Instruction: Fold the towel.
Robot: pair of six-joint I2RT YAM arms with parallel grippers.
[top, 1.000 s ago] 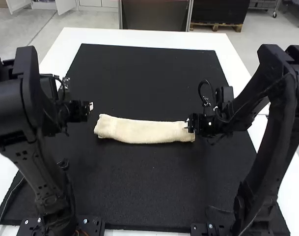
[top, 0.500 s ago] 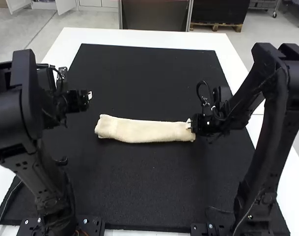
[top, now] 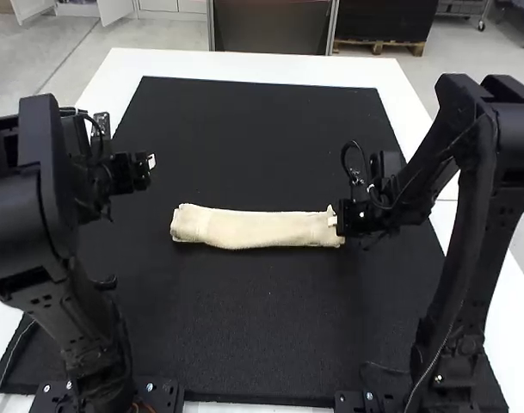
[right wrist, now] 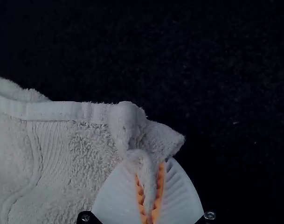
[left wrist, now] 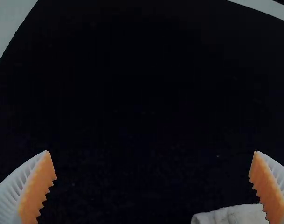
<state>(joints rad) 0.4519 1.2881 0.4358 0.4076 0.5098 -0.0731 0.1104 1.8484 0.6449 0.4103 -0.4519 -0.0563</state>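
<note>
With the towel point(top: 257, 230) pinched at one end, I want a low, square fold

Since my right gripper point(right wrist: 149, 165) has its fingers point(right wrist: 116, 193) closed on a small gather of cloth at the towel's right end, my guess is that this end goes over toward the middle next. I would lift it just enough to free it from the black mat point(top: 262, 112), carry it straight along the strip, and lay it down before letting go. A high or hurried pull could drag the whole strip or peel the layers apart. I can't tell whether the pinch takes every layer, so a small, slow lift makes a sensible test. My left gripper point(left wrist: 151, 151) has its fingers wide apart with nothing between them, off beyond the other end; if the strip slides, I would bring it in to steady that side.

The towel lies across the mat on the desk point(top: 244, 64) as a long, narrow, cream strip, apparently layered lengthwise, with a slight sag along its near edge. Up close, I see nubbly terry, a ribbed stretch, and a smooth hem along one edge. Where I grip it, the cloth bunches into a knobbly fold, and a loose corner pokes out beside the fingers.
</note>
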